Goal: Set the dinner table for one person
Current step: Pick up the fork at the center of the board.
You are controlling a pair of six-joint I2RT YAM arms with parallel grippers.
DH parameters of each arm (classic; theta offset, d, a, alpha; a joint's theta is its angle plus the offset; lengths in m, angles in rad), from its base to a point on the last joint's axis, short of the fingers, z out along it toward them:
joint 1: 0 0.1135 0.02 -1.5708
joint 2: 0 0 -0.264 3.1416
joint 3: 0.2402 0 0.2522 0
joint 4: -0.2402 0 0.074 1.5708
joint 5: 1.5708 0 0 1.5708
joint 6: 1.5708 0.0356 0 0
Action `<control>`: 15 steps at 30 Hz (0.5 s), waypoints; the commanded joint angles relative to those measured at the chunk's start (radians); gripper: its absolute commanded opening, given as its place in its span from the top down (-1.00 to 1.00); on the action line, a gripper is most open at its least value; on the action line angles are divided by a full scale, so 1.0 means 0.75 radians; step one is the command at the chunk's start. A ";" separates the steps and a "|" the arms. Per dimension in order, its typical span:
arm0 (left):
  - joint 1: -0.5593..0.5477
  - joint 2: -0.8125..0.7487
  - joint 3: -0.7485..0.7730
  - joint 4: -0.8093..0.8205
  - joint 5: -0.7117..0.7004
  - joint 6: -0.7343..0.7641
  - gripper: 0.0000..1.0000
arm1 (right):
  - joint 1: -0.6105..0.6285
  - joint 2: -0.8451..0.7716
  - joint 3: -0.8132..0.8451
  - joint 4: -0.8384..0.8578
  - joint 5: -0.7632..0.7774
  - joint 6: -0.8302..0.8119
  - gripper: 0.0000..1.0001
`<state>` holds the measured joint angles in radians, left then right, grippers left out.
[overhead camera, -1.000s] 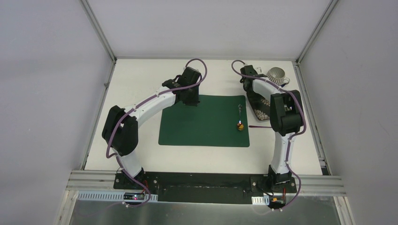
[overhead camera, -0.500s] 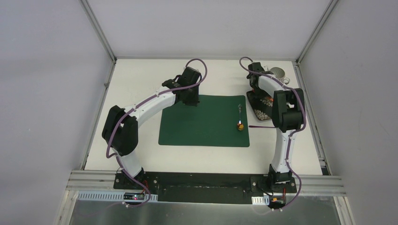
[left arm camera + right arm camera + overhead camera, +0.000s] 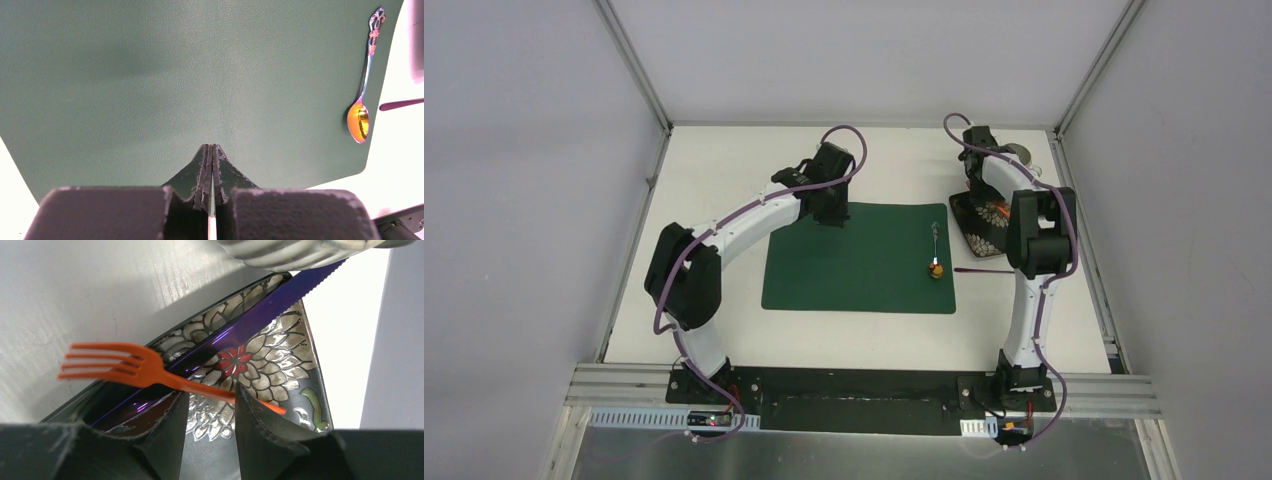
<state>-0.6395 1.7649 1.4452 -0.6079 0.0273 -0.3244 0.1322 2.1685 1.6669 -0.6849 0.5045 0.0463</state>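
Observation:
The white dinner table (image 3: 724,170) bears a dark green placemat (image 3: 854,260). A gold-bowled spoon (image 3: 935,262) lies on the mat's right side, also in the left wrist view (image 3: 361,117). My left gripper (image 3: 830,212) is shut at the mat's back edge (image 3: 211,147), with nothing showing between the fingers. My right gripper (image 3: 980,190) is open over a dark floral plate (image 3: 280,365). Its fingers straddle the handle of an orange fork (image 3: 150,372) that lies across a purple knife (image 3: 260,315) on the plate.
A fluted metal cup (image 3: 1021,153) stands behind the plate at the back right, partly hidden by my right arm; it also shows in the right wrist view (image 3: 280,252). The knife's blade sticks out past the plate's far edge. Aluminium posts edge the table.
My right gripper has moved back and to the right over the plate, now covering much of the cup. The left arm, spoon and placemat have not moved.

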 commanded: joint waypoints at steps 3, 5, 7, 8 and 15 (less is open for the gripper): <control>0.010 0.007 0.067 -0.007 -0.019 -0.002 1.00 | -0.014 0.066 -0.008 -0.001 -0.182 0.043 0.26; 0.010 0.005 0.067 -0.008 -0.015 -0.007 1.00 | -0.016 0.062 -0.016 -0.001 -0.190 0.047 0.32; 0.008 0.000 0.067 -0.011 -0.014 -0.009 1.00 | -0.014 0.057 -0.024 -0.001 -0.201 0.050 0.37; 0.008 -0.002 0.066 -0.012 -0.012 -0.011 1.00 | -0.015 0.053 -0.028 -0.002 -0.206 0.054 0.38; 0.006 -0.011 0.064 -0.013 -0.007 -0.015 1.00 | -0.013 0.024 -0.070 -0.016 -0.239 0.078 0.47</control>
<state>-0.6395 1.7718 1.4544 -0.6170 0.0277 -0.3260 0.1230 2.1681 1.6661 -0.6777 0.4500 0.0505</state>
